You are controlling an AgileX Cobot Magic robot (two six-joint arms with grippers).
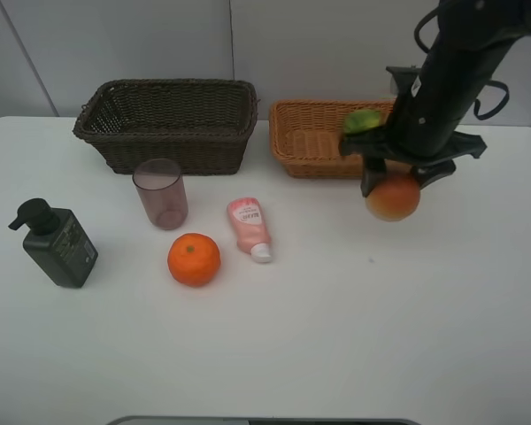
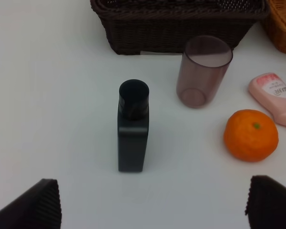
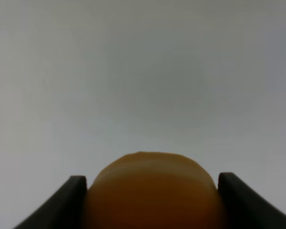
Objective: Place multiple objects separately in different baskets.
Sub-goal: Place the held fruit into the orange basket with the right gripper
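My right gripper [image 1: 391, 184] is shut on the red-orange fruit [image 1: 393, 198] and holds it above the table, just in front of the light orange-tan basket [image 1: 306, 149]. In the right wrist view the fruit [image 3: 150, 200] sits between the two fingers [image 3: 71, 195]. A green mango-like fruit [image 1: 365, 119] lies in that basket. The dark brown basket [image 1: 173, 152] stands to its left. On the table are the mauve cup [image 1: 160, 193], pink tube [image 1: 249, 227], orange [image 1: 194, 258] and pump bottle [image 1: 57, 244]. My left gripper [image 2: 152, 205] is open, high above the table.
The left wrist view also shows the cup [image 2: 202, 71], the orange [image 2: 250, 135], the tube [image 2: 275, 95] and the dark basket's wall [image 2: 176, 28]. The right arm [image 1: 451, 80] reaches over the light basket's right end. A grey wall stands behind the white table.
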